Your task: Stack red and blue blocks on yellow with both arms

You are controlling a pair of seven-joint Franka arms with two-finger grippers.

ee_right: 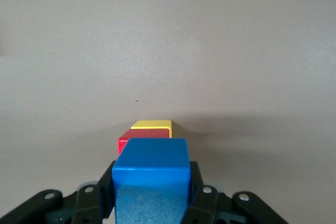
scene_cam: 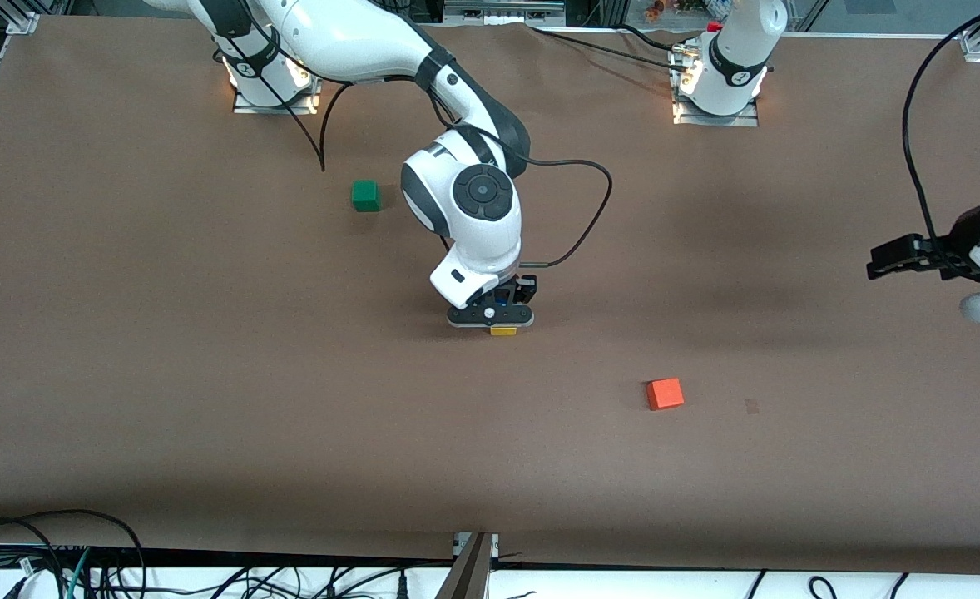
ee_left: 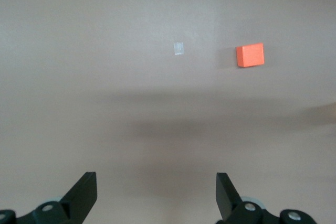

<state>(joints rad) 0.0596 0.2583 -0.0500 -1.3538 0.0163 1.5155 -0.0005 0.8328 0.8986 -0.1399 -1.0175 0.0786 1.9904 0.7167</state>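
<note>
Front view first. Right gripper [scene_cam: 491, 320] sits low over the yellow cube [scene_cam: 503, 331], my landmark for this note. I see only a thin yellow sliver under the gripper body; the wrist hides the red and blue cubes entirely from here, apart from a hint of blue between the fingers. Green cube [scene_cam: 365, 195] lies farther from the front camera than the yellow one, toward the right arm's end of the table [scene_cam: 165, 374]. Orange cube [scene_cam: 665, 393] lies nearer the camera than the yellow one, toward the left arm's end. Left gripper [scene_cam: 877, 262] is on the move high up in the air at the left arm's end, its arm cut off by the frame edge. I can read no writing anywhere.

Left wrist view. Left gripper [ee_left: 156, 192] has its fingers spread wide with nothing between them; the orange cube [ee_left: 250, 55] is well apart on bare table.

Right wrist view. Right gripper [ee_right: 152, 192] is clamped on the blue cube [ee_right: 151, 169]. Just under it I make out the red cube [ee_right: 126, 142], mostly covered, resting on the yellow cube [ee_right: 152, 125]. Whether blue touches red I cannot tell.
</note>
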